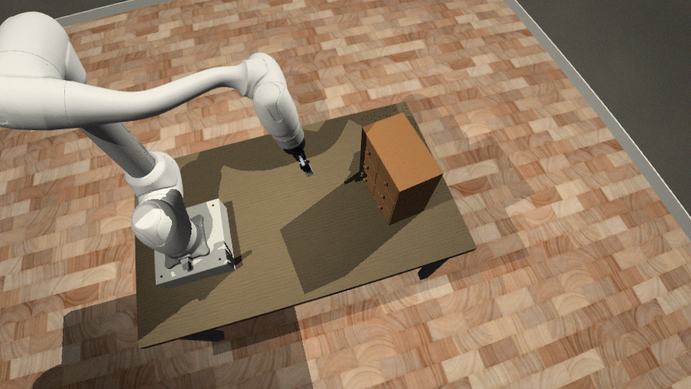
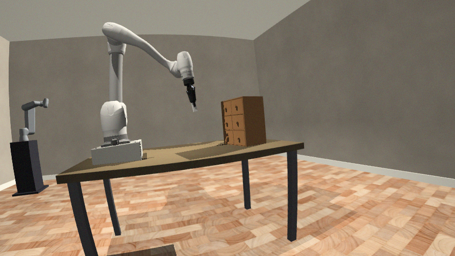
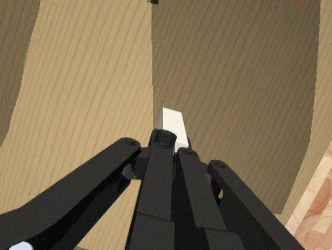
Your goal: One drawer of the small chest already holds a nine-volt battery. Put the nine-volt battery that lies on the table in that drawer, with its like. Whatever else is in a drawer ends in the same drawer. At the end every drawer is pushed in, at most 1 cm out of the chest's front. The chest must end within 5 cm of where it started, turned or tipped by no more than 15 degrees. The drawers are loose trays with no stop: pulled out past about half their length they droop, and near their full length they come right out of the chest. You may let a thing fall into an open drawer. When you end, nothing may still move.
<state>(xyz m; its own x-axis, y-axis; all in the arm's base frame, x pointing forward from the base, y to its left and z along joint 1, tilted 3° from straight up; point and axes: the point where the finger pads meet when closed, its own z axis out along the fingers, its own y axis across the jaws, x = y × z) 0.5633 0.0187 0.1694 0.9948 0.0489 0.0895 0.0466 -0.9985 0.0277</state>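
The small wooden chest point(image 1: 406, 160) point(image 2: 251, 121) stands at the far right of the table point(image 1: 338, 270) point(image 2: 191, 159). Its six drawers, in two columns of three, all look pushed in. My gripper's shadow lies at the foot of the chest's front left corner. My gripper point(image 1: 308, 172) point(image 2: 194, 109) point(image 3: 167, 124) is shut on a small white block. It hangs high above the table, to the left of the chest, pointing down.
The arm's white base block point(image 1: 193, 246) point(image 2: 116, 152) sits at the table's left end. A second small arm on a black pedestal point(image 2: 27, 165) stands on the floor far left. The table's edge and the floor point(image 3: 319, 205) show at the right of the wrist view.
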